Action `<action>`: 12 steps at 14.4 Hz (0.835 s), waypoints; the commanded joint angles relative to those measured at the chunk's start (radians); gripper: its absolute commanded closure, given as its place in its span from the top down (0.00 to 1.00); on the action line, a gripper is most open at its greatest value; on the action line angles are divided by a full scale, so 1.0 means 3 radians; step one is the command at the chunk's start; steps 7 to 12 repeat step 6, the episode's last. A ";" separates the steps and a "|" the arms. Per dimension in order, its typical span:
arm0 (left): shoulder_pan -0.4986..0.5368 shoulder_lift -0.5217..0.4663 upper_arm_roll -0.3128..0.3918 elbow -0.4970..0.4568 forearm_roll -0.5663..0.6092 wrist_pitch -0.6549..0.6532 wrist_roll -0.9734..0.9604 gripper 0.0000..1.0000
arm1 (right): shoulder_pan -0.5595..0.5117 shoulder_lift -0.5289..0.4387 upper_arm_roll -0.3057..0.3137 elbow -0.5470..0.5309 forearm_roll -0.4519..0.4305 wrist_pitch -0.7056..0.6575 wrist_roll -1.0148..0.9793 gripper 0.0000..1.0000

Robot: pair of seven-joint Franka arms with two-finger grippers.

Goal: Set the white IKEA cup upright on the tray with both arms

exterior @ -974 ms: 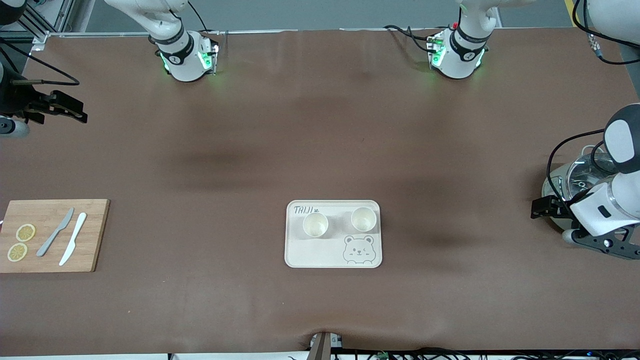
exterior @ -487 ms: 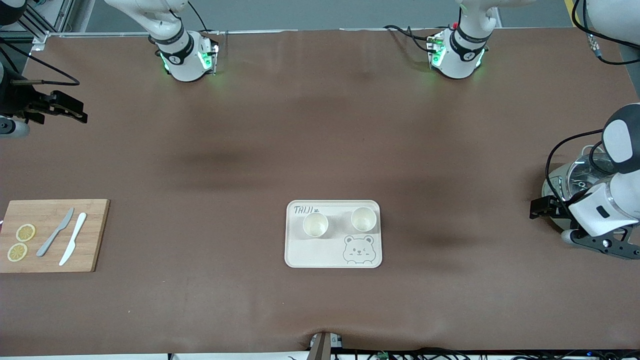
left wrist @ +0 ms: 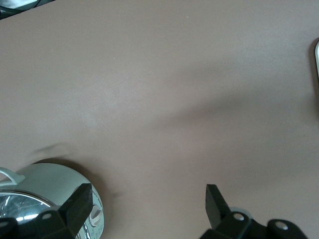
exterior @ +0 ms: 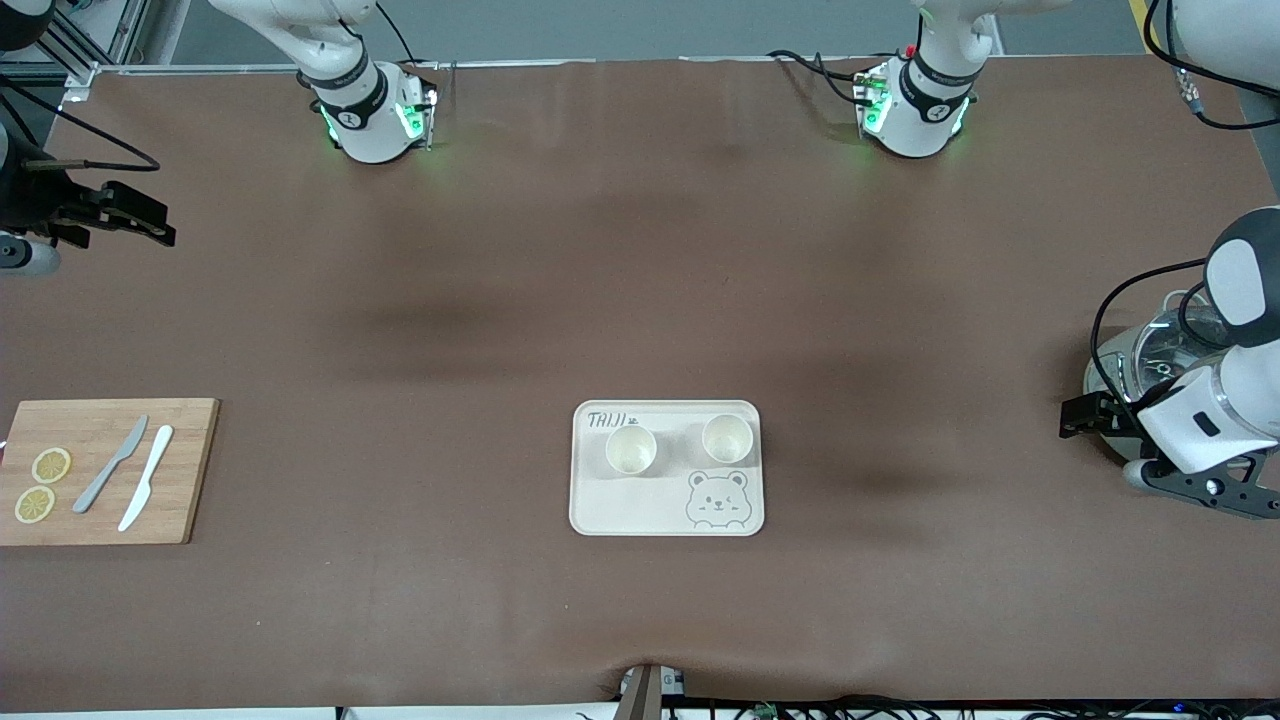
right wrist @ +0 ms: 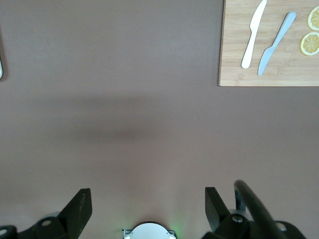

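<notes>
The cream tray (exterior: 600,505) with the bear drawing lies in the middle of the table, near the front camera. Two white cups stand upright on it, mouths up: one (exterior: 631,449) beside the lettering, one (exterior: 726,437) above the bear face. My left gripper (exterior: 1085,414) is open and empty over the table at the left arm's end, beside a pale green pot; its wrist view (left wrist: 147,199) shows bare table between the jaws. My right gripper (exterior: 140,222) is open and empty over the right arm's end of the table (right wrist: 147,204).
A pale green pot with a glass lid (left wrist: 45,199) stands at the left arm's end. A wooden cutting board (exterior: 180,470) with two lemon slices (exterior: 42,484), a grey knife (exterior: 110,464) and a white knife (exterior: 146,477) lies at the right arm's end, also in the right wrist view (right wrist: 234,59).
The left arm has stayed still over the pot. The cups, the tray and the right arm have not moved.
</notes>
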 commanded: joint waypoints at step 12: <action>0.0000 -0.0083 0.0001 -0.0053 -0.0060 -0.0034 -0.0023 1.00 | -0.0020 -0.0062 0.0037 0.0096 -0.0017 0.0029 0.0006 1.00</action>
